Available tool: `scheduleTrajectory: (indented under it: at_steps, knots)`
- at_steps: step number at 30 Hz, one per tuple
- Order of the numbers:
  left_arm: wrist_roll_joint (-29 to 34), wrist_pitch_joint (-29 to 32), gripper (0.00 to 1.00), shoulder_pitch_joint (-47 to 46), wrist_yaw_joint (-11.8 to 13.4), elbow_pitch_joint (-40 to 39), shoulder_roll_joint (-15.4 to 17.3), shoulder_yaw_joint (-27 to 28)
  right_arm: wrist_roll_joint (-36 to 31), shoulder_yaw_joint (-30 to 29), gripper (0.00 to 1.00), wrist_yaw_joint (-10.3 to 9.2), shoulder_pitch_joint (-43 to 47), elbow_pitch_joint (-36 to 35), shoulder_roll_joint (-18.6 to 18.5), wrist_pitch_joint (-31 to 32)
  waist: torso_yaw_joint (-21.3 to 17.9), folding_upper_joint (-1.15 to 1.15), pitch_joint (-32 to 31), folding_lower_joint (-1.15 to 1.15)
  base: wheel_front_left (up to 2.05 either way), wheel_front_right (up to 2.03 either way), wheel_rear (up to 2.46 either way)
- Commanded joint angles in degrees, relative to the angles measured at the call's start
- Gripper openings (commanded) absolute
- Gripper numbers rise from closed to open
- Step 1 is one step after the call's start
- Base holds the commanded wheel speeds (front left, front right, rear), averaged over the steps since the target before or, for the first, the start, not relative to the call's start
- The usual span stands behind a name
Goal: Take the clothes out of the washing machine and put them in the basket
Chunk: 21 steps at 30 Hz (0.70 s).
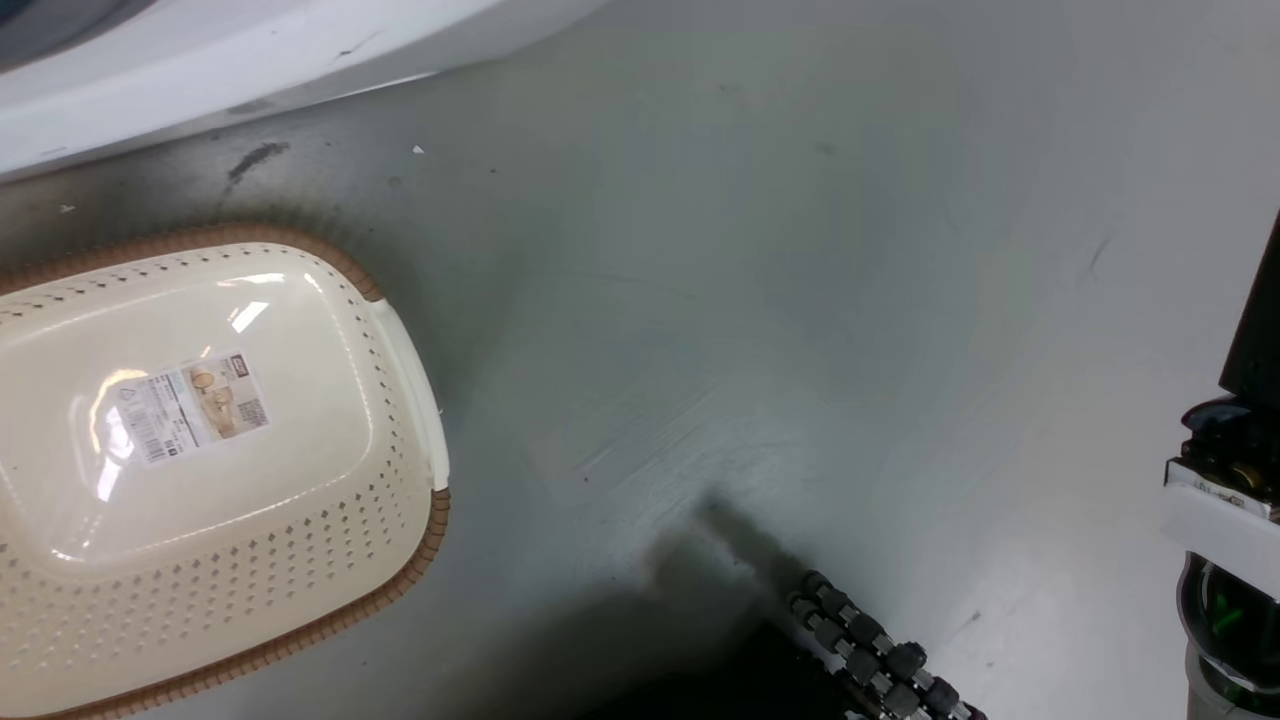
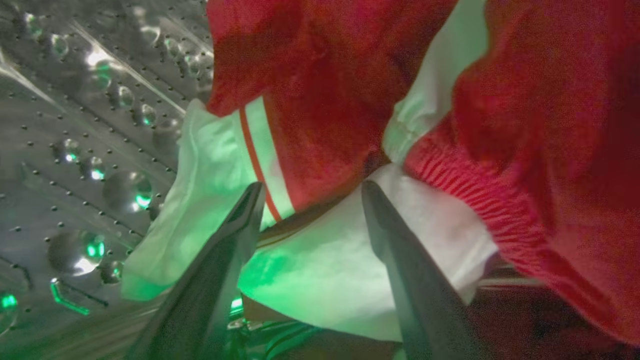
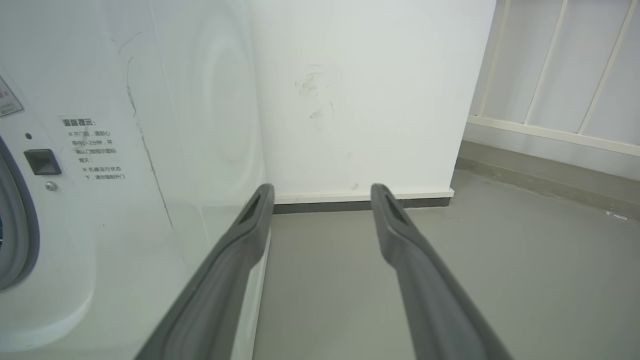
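My left gripper (image 2: 312, 192) is inside the washing machine's perforated steel drum (image 2: 75, 150). It is open, with both fingertips pressed against the clothes (image 2: 340, 90), a bright red heap with white parts and a thin red-and-white striped band. White fabric lies between the two fingers. My right gripper (image 3: 322, 192) hangs open and empty in front of the washing machine (image 3: 100, 225), pointing at the floor and wall beside it. The cream basket (image 1: 400, 330) with its brown rim sits on the floor at the left of the head view, holding nothing but a paper label.
The washer's white lower front (image 1: 200, 60) runs along the top left of the head view. A dark and white piece of arm hardware (image 1: 1225, 500) stands at the right edge, and a black cable chain (image 1: 870, 660) lies at the bottom. A white railing (image 3: 560, 75) stands to the right.
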Motion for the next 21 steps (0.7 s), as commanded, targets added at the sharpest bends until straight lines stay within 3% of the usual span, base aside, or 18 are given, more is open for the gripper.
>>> scheduleTrajectory:
  at_steps: [1, 7, 18, 19, 20, 21]
  knots:
    - [-0.3, 0.9, 1.0, -0.6, 0.0, -0.5, 0.4, -0.8, 0.5, -0.1, 1.0, -0.02, -0.7, -0.4, 0.0, -0.1, -0.8, 0.0, 1.2, -0.01, 0.0, 0.0, 0.0]
    - [-0.6, 1.3, 1.0, -0.7, 0.0, -2.1, 2.4, -2.0, 1.9, 0.1, 1.0, -0.02, -1.6, -1.2, 0.0, -0.1, -2.0, 0.0, 3.4, -0.01, 0.0, 0.0, 0.0]
    - [-0.4, 1.4, 1.0, -0.8, 0.1, -1.4, 2.3, -3.7, 2.0, -0.6, 1.0, -0.02, -1.0, -1.8, 0.0, -0.1, -1.5, 0.0, 4.6, -0.01, 0.0, 0.0, 0.0]
    - [-0.5, 1.6, 0.58, -0.9, 0.1, -1.1, 2.3, -3.9, 2.1, -0.7, 1.0, -0.02, -1.1, -1.8, 0.0, -0.1, -1.5, 0.0, 4.6, -0.01, 0.0, 0.0, 0.0]
    - [-0.5, 1.8, 0.0, -1.1, 0.1, -1.0, 2.3, -4.1, 2.1, -0.7, 1.0, -0.02, -1.1, -1.8, 0.0, -0.1, -1.5, 0.0, 4.6, -0.01, 0.0, 0.0, 0.0]
    - [-0.5, 1.6, 0.0, -1.3, 0.1, -1.0, 2.3, -4.3, 2.1, -0.7, 1.0, -0.02, -1.2, -1.8, 0.0, -0.1, -1.5, 0.0, 4.6, -0.01, 0.0, 0.0, 0.0]
